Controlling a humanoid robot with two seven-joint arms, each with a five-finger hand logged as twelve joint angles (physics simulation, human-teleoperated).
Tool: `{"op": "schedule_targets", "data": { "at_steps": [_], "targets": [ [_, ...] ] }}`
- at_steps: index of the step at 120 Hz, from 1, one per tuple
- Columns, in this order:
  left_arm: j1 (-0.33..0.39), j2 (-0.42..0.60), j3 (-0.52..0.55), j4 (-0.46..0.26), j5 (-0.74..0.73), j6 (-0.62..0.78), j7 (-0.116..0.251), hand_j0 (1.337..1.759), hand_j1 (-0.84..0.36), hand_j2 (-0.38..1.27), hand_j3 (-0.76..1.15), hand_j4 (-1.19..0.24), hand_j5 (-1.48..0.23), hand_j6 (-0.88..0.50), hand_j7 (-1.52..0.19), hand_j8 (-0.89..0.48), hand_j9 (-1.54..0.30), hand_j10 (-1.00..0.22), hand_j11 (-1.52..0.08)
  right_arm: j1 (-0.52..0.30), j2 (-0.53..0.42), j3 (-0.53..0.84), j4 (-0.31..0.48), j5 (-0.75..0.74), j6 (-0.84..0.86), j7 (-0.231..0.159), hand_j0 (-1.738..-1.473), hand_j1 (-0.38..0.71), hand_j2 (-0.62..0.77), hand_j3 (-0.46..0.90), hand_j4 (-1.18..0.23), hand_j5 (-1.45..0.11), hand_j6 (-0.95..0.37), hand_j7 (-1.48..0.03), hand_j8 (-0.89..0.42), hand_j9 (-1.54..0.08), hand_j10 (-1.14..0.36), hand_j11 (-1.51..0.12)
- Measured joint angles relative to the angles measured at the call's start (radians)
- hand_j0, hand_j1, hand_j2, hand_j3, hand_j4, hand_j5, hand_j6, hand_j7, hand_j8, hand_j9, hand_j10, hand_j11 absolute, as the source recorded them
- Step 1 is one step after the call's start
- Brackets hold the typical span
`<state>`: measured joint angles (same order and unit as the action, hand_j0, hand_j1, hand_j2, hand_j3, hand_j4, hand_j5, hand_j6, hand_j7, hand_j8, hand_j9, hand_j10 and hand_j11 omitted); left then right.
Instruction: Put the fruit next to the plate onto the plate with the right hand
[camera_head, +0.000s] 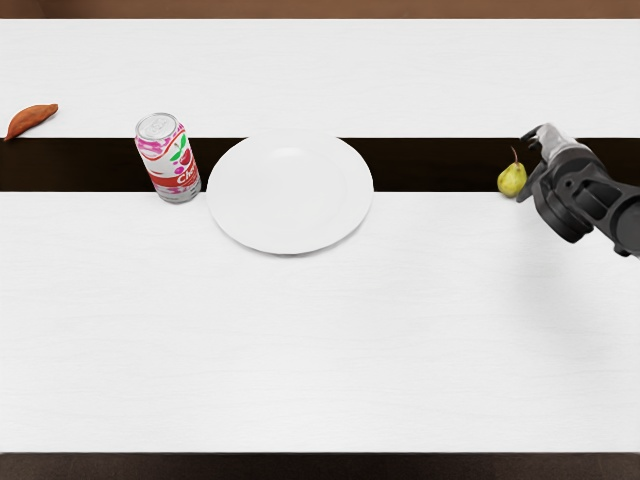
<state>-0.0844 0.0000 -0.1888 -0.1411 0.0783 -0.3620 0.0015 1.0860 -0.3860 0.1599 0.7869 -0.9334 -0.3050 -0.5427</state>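
A white round plate (290, 193) lies at the middle of the table, across the dark gap between the two white surfaces. A small yellow-green pear (512, 180) with a stem stands upright far to the plate's right, at the edge of the gap. My right hand (548, 160) reaches in from the right edge, dark grey and bulky, and sits right beside the pear on its right side. Whether it touches the pear cannot be seen. The left arm does not show.
A pink and white soda can (168, 158) stands upright just left of the plate, almost touching its rim. An orange-brown sweet potato (30, 119) lies at the far left edge. The dark gap (440, 165) runs across the table.
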Motion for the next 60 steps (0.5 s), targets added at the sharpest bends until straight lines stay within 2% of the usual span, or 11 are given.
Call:
{"op": "schedule_targets", "data": {
  "at_steps": [23, 60],
  "targets": [
    [0.0, 0.0, -0.001, 0.0, 0.0, 0.0, 0.0, 1.658, 0.32, 0.0, 0.0, -0.02, -0.03, -0.02, -0.03, -0.02, -0.03, -0.02, -0.03, -0.004, 0.034, -0.001, -0.04, 0.0, 0.0, 0.021, -1.658, 0.01, -0.06, 0.0, -0.31, -0.4, -0.31, -0.4, -0.31, -0.4, -0.31, -0.4],
    [0.0, 0.0, -0.002, 0.0, 0.0, 0.0, 0.0, 1.658, 0.32, 0.0, 0.0, -0.02, -0.03, -0.02, -0.03, -0.02, -0.03, -0.02, -0.03, -0.005, 0.062, -0.014, -0.073, -0.001, 0.001, 0.025, -1.658, 0.06, -0.07, 0.0, -0.34, -0.45, -0.35, -0.45, -0.34, -0.45, -0.34, -0.45]
  ]
}}
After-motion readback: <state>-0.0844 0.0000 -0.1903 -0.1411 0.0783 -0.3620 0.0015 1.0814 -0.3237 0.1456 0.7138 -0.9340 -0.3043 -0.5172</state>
